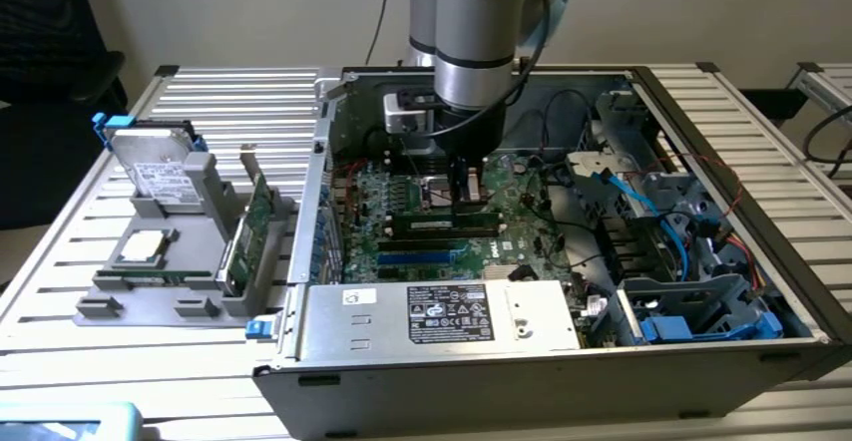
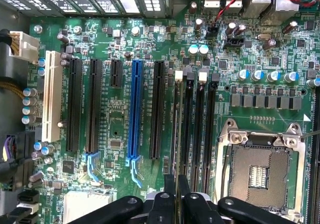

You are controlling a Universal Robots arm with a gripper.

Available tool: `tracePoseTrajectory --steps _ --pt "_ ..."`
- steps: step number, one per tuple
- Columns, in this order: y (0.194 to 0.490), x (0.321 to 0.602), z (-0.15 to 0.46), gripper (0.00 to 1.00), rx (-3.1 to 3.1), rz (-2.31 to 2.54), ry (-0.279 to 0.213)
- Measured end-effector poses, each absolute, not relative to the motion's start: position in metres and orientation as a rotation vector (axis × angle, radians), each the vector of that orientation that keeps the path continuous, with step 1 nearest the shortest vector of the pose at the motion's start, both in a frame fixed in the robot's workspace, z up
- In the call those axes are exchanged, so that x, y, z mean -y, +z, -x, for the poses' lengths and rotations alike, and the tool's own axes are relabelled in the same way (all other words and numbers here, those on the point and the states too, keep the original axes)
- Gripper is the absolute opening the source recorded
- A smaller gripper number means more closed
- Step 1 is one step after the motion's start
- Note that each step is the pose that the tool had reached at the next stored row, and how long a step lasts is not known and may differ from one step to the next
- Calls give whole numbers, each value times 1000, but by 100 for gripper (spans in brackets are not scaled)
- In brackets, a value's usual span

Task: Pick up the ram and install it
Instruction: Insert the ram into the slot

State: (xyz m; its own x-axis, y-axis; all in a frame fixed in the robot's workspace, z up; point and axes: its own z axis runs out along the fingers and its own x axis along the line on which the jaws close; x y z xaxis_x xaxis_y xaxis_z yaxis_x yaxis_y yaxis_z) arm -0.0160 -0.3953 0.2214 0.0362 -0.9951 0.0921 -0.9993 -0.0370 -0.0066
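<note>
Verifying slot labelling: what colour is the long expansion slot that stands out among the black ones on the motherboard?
Blue; the expansion slot shows best in the wrist view.

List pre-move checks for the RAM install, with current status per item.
1. Grip: gripper shut on the ram: ok.
2. Alignment: in the wrist view the ram's edge runs along its slot, up to the white latch: ok.
3. Ram fully seated: cannot tell.
4. White latch locked: cannot tell.
5. Neighbouring memory slots empty: ok.
</note>
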Motion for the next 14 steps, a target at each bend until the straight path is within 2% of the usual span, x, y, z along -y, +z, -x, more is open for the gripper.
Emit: tracePoseTrajectory --steps 3,4,14 --pt "221 395 16 16 2138 -2218 110" --pt "221 395 16 22 2138 -2218 110" --pt "242 395 14 22 2138 -2218 110"
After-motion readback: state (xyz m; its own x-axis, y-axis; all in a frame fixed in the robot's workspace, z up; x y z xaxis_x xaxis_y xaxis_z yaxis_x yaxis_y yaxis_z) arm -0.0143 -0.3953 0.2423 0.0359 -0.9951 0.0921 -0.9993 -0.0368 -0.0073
